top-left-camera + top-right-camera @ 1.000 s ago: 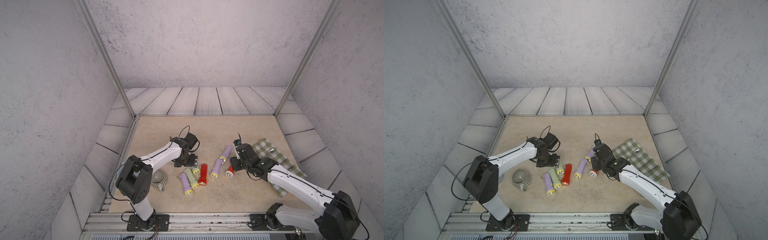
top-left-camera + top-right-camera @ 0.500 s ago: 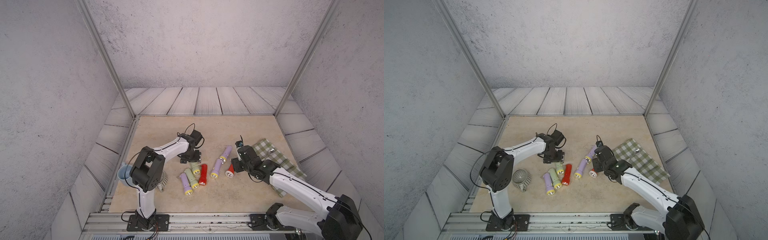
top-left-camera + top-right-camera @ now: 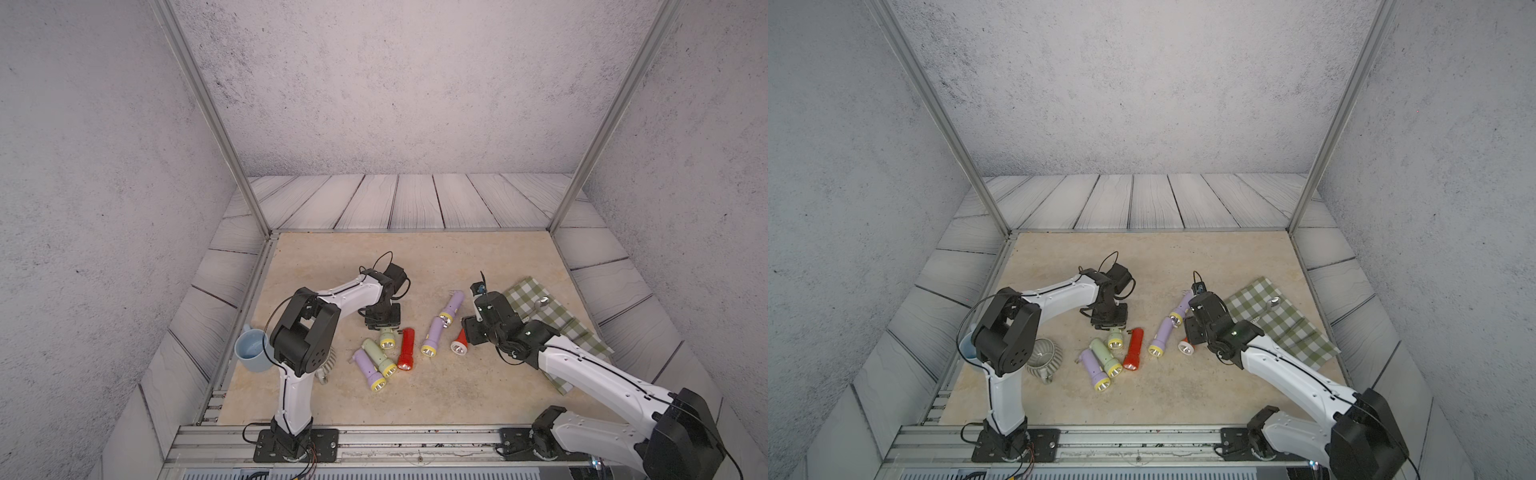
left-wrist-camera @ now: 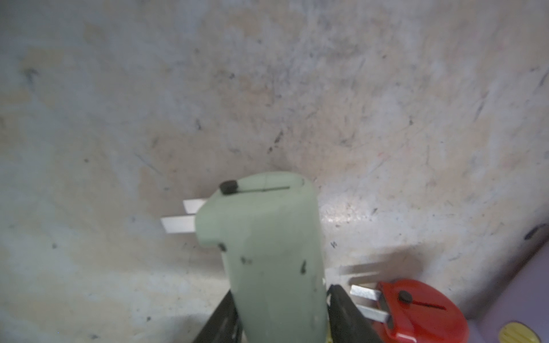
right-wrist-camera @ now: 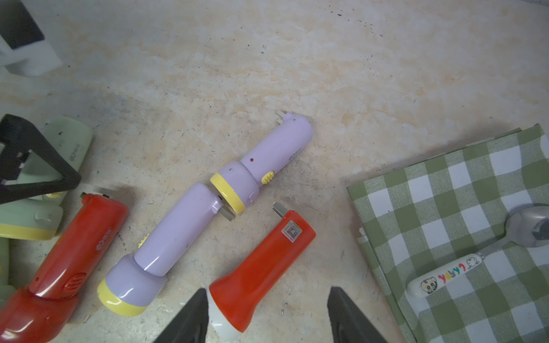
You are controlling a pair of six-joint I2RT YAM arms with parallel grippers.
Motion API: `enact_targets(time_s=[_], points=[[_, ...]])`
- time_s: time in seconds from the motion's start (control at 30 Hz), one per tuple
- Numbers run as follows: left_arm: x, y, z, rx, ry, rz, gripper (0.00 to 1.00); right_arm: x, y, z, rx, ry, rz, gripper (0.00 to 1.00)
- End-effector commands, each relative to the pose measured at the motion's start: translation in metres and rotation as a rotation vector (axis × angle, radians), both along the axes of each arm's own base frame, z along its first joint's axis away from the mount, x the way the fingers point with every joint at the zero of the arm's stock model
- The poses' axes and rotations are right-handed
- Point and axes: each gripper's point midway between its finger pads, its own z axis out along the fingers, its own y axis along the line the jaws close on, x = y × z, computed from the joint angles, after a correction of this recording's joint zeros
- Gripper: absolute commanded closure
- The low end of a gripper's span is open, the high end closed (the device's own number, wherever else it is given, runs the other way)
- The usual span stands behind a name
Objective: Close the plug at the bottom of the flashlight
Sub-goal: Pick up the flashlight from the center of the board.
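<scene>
Several flashlights lie on the beige table. In the left wrist view a pale green flashlight (image 4: 267, 252) lies on the table with my left gripper (image 4: 280, 297) shut on its body, both fingers against its sides. Its plug (image 4: 178, 224) sticks out sideways at the bottom end as two metal prongs. From above, the left gripper (image 3: 383, 322) covers most of that green flashlight (image 3: 386, 337). My right gripper (image 5: 267, 291) is open above a red flashlight (image 5: 261, 267), whose plug (image 5: 279, 208) also sticks out. That flashlight touches neither finger.
Two purple flashlights (image 5: 261, 160) (image 5: 166, 243) lie end to end beside another red flashlight (image 3: 406, 347). Green and purple flashlights (image 3: 376, 359) lie nearer the front. A green checked cloth (image 3: 552, 324) with a spoon (image 5: 528, 225) is at the right. A blue cup (image 3: 249, 351) stands at the left edge.
The left gripper has shifted right and closed on the green flashlight, its elbow swinging inward. The right gripper has opened a little wider beside the red flashlight.
</scene>
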Motion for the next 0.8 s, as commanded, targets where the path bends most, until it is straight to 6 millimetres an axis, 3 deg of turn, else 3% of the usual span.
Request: enact_targets(time_s=[0.0,0.13,0.33,0.47,0.5,0.6,0.67,0.77], points=[[0.007,0.005,-0.005,0.017,0.009,0.012,0.50,0.001,-0.005,-0.003,-0.017,-0.004,-0.020,0.34],[0.012,0.007,-0.007,0.019,0.006,0.017,0.51,0.001,-0.006,-0.004,-0.020,-0.006,-0.021,0.34],[0.025,0.009,-0.002,0.022,-0.021,0.020,0.69,0.002,-0.006,-0.005,-0.024,-0.007,-0.024,0.34],[0.036,0.003,0.009,-0.020,-0.069,0.014,0.72,0.001,-0.007,-0.005,-0.023,-0.011,-0.027,0.34],[0.038,0.001,0.014,-0.031,-0.089,0.011,0.73,0.000,-0.008,-0.005,-0.021,-0.012,-0.027,0.34],[0.049,-0.003,0.038,-0.080,-0.171,0.001,0.88,0.000,-0.009,-0.002,-0.017,-0.024,-0.033,0.35],[0.057,-0.004,0.057,-0.110,-0.244,-0.003,0.91,0.000,-0.010,-0.001,-0.015,-0.032,-0.035,0.36],[0.069,-0.004,0.099,-0.154,-0.389,-0.012,1.00,0.000,-0.011,0.002,-0.010,-0.043,-0.038,0.37]])
